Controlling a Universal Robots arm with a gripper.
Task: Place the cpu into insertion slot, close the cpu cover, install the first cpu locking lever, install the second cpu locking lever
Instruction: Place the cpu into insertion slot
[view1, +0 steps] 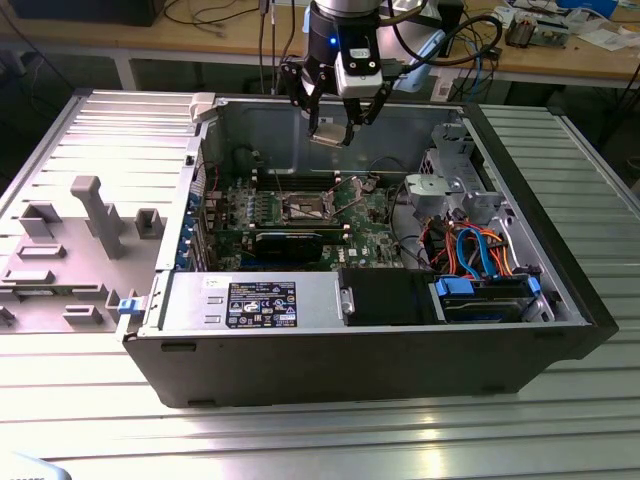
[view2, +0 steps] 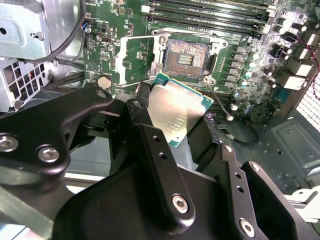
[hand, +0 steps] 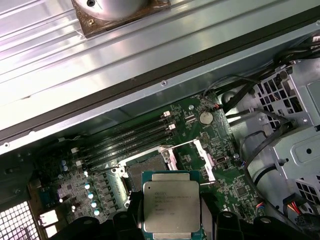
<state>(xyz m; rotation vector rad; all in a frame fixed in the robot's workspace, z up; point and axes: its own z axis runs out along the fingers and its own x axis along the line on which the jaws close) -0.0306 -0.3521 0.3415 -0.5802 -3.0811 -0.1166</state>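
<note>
silvery cpu (hand: 171, 206) gripped between the jaws, clear of the insertion slot (view2: 187, 56)

the open computer case (view1: 380, 335) lies on a ribbed metal table (view1: 300, 430), with pale glare on the slats in front of it. behind the case stands a wooden workbench (view1: 580, 62) strewn with cables (view1: 222, 15). beside the case, on the exterior view's left, lies a grey moulded panel (view1: 60, 255).

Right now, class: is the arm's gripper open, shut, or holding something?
The gripper: shut on the cpu, a small flat square silvery-grey chip.
</note>
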